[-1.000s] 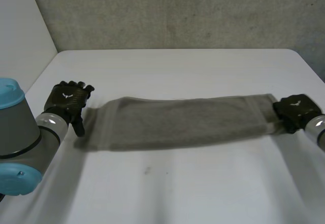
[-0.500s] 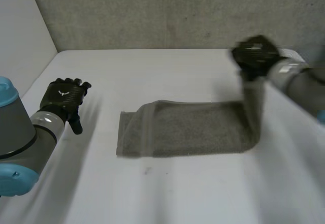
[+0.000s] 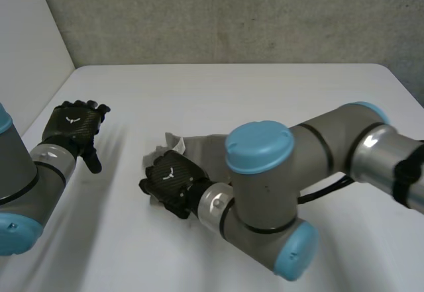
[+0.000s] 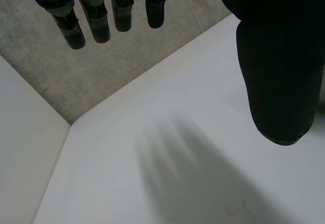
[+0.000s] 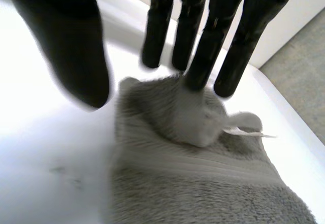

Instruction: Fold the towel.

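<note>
The towel (image 3: 197, 147) lies folded over in the middle of the table (image 3: 265, 83). The right hand (image 3: 171, 181) is just above its left end, fingers (image 5: 208, 41) opening to let go of the end it folded over. The left hand (image 3: 73, 125) is off to the left, fingers (image 4: 96, 16) open, holding nothing, out of the way

No words or numbers can be read. The backs of the left hand (image 3: 74, 128) and the right hand (image 3: 173, 183) each carry a small white winged emblem (image 3: 71, 120). A white tag (image 5: 242, 126) at the towel's (image 5: 203, 188) end shows no legible print.
</note>
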`<state>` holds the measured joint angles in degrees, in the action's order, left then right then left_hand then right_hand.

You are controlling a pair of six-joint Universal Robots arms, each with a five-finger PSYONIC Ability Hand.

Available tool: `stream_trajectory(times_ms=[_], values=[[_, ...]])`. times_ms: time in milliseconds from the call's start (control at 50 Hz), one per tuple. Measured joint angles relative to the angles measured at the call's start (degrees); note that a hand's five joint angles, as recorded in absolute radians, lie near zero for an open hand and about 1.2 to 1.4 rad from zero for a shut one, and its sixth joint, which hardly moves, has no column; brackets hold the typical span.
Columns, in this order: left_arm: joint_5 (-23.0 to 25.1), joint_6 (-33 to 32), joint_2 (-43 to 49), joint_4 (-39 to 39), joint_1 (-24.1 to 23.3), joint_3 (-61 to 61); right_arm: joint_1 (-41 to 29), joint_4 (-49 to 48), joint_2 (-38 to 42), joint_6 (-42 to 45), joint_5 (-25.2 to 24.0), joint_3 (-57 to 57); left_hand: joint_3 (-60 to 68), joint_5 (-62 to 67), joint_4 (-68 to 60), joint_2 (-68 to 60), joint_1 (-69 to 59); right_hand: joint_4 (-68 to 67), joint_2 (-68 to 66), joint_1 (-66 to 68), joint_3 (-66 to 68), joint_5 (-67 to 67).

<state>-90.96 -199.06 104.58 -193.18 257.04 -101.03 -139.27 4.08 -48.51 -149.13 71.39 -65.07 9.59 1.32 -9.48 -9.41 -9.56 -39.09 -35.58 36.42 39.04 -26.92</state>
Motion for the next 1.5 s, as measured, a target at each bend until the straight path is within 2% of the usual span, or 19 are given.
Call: stream_trajectory(times_ms=[20, 80, 120, 260, 340, 440, 540, 580, 660, 760, 860, 1000, 1060, 1180, 1300, 1420, 1460, 1500], values=[[-0.01, -0.01, 0.0, -0.03, -0.01, 0.0, 0.36, -0.17, -1.51, -0.03, -0.76, -1.77, 0.0, 0.0, 0.0, 0.0, 0.0, 12.94, 11.49, -11.61, -12.88, 12.63], [0.0, -0.01, 0.0, -0.08, -0.14, -0.03, 2.4, -0.97, -5.18, -0.48, -1.75, -6.02, 0.0, 0.0, 0.0, 0.0, 0.0, 24.22, 21.0, -21.45, -24.59, 23.51], [0.0, -0.01, 0.01, -0.1, -0.23, -0.04, 3.95, -1.55, -6.83, -1.05, -1.85, -7.93, 0.0, 0.0, 0.0, 0.0, 0.0, 24.54, 21.46, -22.66, -25.33, 23.51], [-0.01, -0.01, 0.03, -0.1, -0.79, -0.12, 16.5, -6.04, -15.35, -7.74, -1.27, -19.43, 0.0, 0.02, 0.0, 0.0, 0.0, 24.54, 21.51, -23.23, -25.38, 23.51], [-0.01, -0.01, 0.03, -0.1, -1.15, -0.1, 22.7, -7.45, -17.72, -9.78, -1.44, -24.68, 0.0, 0.02, 0.0, 0.0, 0.0, 24.54, 21.51, -23.24, -25.38, 23.51], [-0.02, 0.0, 0.05, -0.09, -2.26, 0.05, 26.71, -8.92, -17.9, -9.87, -2.38, -28.64, 0.0, 0.02, 0.0, 0.0, 0.0, 24.15, 21.04, -22.39, -24.83, 22.97], [-0.06, 0.06, 0.0, -0.04, -4.32, 0.3, 29.37, -13.24, -15.61, -7.95, -3.36, -32.1, 0.0, 0.02, 0.0, 0.0, 0.0, 14.76, 11.22, -12.01, -14.61, 11.83], [-0.08, 0.1, -0.04, -0.03, -5.0, 0.4, 30.06, -14.71, -14.58, -6.95, -3.44, -32.73, 0.0, 0.02, 0.0, 0.0, 0.0, 7.04, 3.71, -3.82, -6.95, 4.1], [-0.13, 0.19, -0.07, -0.01, -6.32, 0.55, 31.12, -16.88, -12.48, -4.51, -3.23, -33.21, 0.0, 0.02, 0.01, 0.0, 0.0, -20.01, -24.28, 23.37, 20.44, -22.39], [-0.2, 0.25, -0.2, 0.0, -7.3, 0.58, 32.71, -17.61, -12.13, -2.49, -2.28, -33.5, 0.0, 0.02, 0.01, 0.0, 0.0, -36.0, -35.71, 36.11, 35.56, -37.79], [-0.24, 0.26, -0.85, 0.0, -7.75, 0.44, 35.65, -17.56, -13.84, 0.21, -0.9, -34.86, 0.0, 0.02, 0.01, 0.0, 0.0, -37.72, -35.97, 37.43, 37.0, -39.36], [-0.21, 0.26, -1.83, 0.0, -7.59, 0.19, 39.81, -16.95, -18.5, 9.19, -0.42, -36.43, 0.0, 0.02, 0.02, 0.0, 0.0, -37.72, -35.97, 38.01, 37.0, -39.63], [-0.27, 0.26, -2.11, 0.03, -7.43, 0.33, 37.97, -16.84, -19.99, 12.0, -0.25, -34.74, 0.0, 0.02, 0.02, 0.0, 0.0, -37.72, -35.97, 38.33, 37.0, -39.74], [-0.59, 0.64, -2.92, 0.07, -7.19, 1.02, 26.62, -16.07, -19.63, 14.56, -0.07, -26.84, 0.0, 0.02, 0.03, 0.0, 0.0, -37.72, -36.26, 38.4, 37.0, -39.92], [-0.82, 3.41, -4.77, 0.18, -7.18, 1.68, 11.83, -13.61, -13.06, 16.8, -1.08, -18.71, 0.0, 0.02, 0.03, 0.0, 0.0, -37.72, -36.71, 38.4, 37.0, -39.93], [-0.83, 6.45, -6.46, 0.42, -7.15, 1.93, 4.32, -9.03, -6.41, 23.03, -1.06, -16.08, 0.0, 0.02, 0.03, 0.0, 0.0, -37.72, -36.71, 38.33, 37.0, -39.94], [-0.82, 6.98, -6.75, 0.5, -7.22, 2.05, 3.51, -7.63, -5.3, 24.88, -0.67, -16.06, 0.0, 0.02, 0.03, 0.0, 0.0, -31.2, -32.58, 32.67, 31.04, -33.22], [-0.83, 7.39, -6.89, 0.62, -7.44, 2.5, 3.34, -6.5, -5.37, 25.83, -0.07, -16.63, 0.0, 0.02, 0.03, 0.0, 0.0, -13.61, -15.71, 15.65, 13.86, -15.21]])
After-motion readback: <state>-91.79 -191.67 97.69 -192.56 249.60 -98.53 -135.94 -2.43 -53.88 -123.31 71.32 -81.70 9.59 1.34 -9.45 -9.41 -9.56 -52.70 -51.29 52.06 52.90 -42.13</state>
